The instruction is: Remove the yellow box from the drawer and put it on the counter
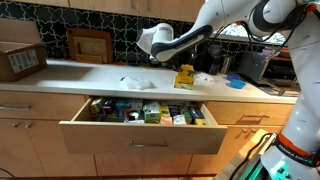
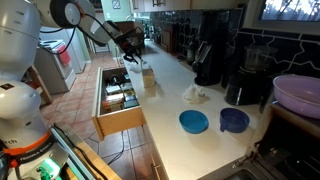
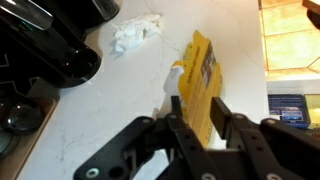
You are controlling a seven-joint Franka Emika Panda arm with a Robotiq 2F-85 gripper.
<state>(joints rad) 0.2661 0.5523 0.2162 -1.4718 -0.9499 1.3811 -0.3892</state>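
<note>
The yellow box [image 1: 184, 77] stands upright on the white counter [image 1: 90, 75], near its front edge, above the open drawer [image 1: 140, 138]. In the wrist view the yellow box [image 3: 203, 65] sits between my two black fingers. My gripper [image 3: 198, 103] is opening around the box's near end, and it reaches down at a slant onto the box in both exterior views [image 1: 177, 62] [image 2: 138, 60]. The box [image 2: 147, 78] touches the counter [image 2: 190, 140]. The drawer [image 2: 120, 122] is pulled out and holds several packets and cartons.
A crumpled white paper [image 3: 135, 35] lies on the counter near the box. Black appliances [image 2: 208, 60] stand at the back. Two blue bowls [image 2: 194, 121] [image 2: 233, 120] sit further along. A brown cardboard box [image 1: 20, 60] is at the far end.
</note>
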